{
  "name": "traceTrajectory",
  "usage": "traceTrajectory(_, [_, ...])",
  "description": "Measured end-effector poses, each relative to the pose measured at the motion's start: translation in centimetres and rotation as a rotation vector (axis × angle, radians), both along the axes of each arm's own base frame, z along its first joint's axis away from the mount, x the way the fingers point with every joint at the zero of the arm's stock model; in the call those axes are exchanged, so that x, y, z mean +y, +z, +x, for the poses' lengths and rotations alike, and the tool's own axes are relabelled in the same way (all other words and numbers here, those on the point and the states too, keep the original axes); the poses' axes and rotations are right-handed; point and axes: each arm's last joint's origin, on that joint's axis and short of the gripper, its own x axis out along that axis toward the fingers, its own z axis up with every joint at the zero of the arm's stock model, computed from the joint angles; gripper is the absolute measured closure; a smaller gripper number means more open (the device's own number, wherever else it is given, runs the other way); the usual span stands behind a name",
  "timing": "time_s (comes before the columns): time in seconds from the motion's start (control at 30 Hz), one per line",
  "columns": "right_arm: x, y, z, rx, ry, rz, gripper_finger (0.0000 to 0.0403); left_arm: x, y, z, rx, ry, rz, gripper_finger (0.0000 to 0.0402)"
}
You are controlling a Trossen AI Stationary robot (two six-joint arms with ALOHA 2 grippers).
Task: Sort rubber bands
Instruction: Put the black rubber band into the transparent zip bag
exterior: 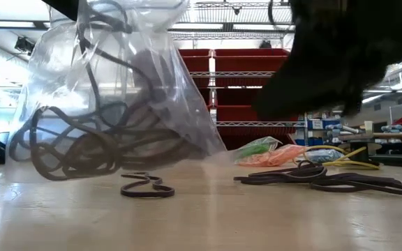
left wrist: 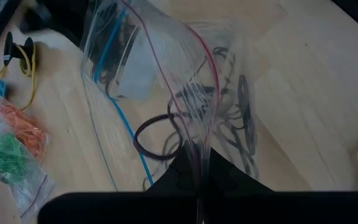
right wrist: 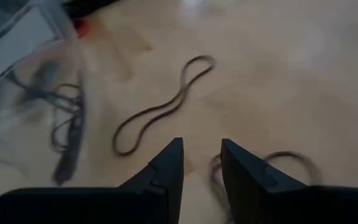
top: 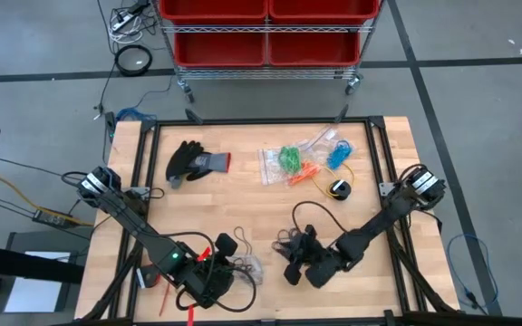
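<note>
A clear zip bag (exterior: pixel 110 97) with black rubber bands (left wrist: pixel 235 124) inside is at the table's near left, and my left gripper (left wrist: pixel 197 171) is shut on it. A single black band (right wrist: pixel 166 106) lies loose on the wood beside the bag, also visible in the low view (exterior: pixel 145 187). More black bands (top: pixel 299 237) lie in a heap near the table's middle. My right gripper (right wrist: pixel 197 165) hovers low over the wood between the loose band and the heap, open, nothing between its fingers. Small bags of green, orange and blue bands (top: pixel 302 161) lie farther back. My left gripper pinches the clear bag's rim (left wrist: pixel 197 149) between its two fingers, where the pink zip line runs into them. The fingers slant downward. The bag hangs open from the hold, and its lower part (exterior: pixel 82 164) is just above the table.
A black glove (top: pixel 193 161) lies at the far left of the table. A yellow cable with a black end (top: pixel 338 187) lies right of the small bags. A red bin rack (top: pixel 265 32) stands beyond the far edge. Bare wood lies along the near edge.
</note>
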Motion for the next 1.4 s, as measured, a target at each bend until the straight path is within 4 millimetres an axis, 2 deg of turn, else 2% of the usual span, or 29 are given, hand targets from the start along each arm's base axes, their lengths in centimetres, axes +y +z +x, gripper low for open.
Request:
traceTrajectory(0.07, [-0.4,-1.3,0.3,-0.042,0.066,0.036,0.0304,0.0,0.0,0.0,-0.002,0.002,0.002,0.0399])
traceTrajectory(0.2, [-0.1,-3.4,2.2,-0.068,0.179,-0.033,0.029,0.1,0.0,0.1,-0.004,0.008,0.003,0.0399])
traceTrajectory(0.4, [0.6,-6.2,5.7,0.026,0.181,-0.141,0.0253,0.2,0.0,0.2,-0.006,0.008,0.003,0.0399])
traceTrajectory(0.5, [0.5,-6.0,6.8,0.074,0.162,-0.133,0.024,0.2,0.0,0.2,-0.003,-0.01,0.013,0.0399])
traceTrajectory(0.67, [0.3,-5.5,7.6,0.117,0.155,-0.122,0.0241,0.2,0.0,0.2,-0.004,-0.016,0.015,0.0399])
traceTrajectory(1.4, [-1.5,-5.7,8.5,0.135,0.11,-0.05,0.0245,0.1,0.1,0.3,-0.01,-0.019,0.009,0.0399])
